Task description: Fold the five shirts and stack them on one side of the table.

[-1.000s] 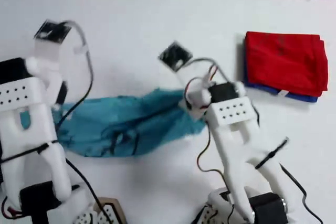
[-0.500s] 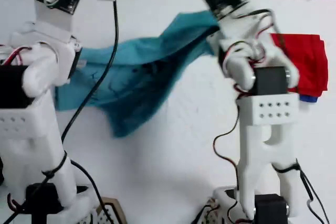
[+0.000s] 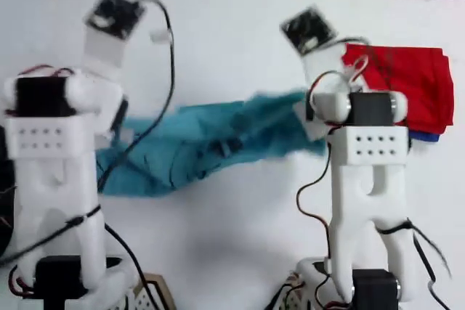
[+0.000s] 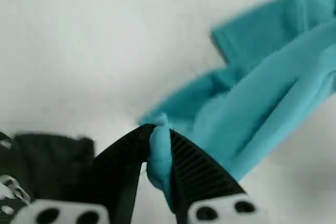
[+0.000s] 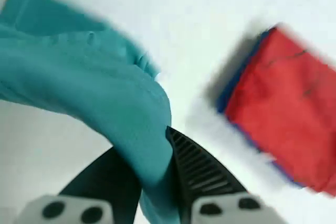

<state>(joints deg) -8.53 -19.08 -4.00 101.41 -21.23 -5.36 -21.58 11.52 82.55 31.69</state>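
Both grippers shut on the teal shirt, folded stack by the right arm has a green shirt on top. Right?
One error: the top folded shirt is red, not green, as the high view shows. The left gripper and right gripper are both shut on the teal shirt.

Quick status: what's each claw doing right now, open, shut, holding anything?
Left claw: shut on one end of the teal shirt.
Right claw: shut on the other end of the teal shirt.

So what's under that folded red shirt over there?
A blue shirt: only its edge peeks out beneath the red shirt. The rest of it, and anything lower, is covered.
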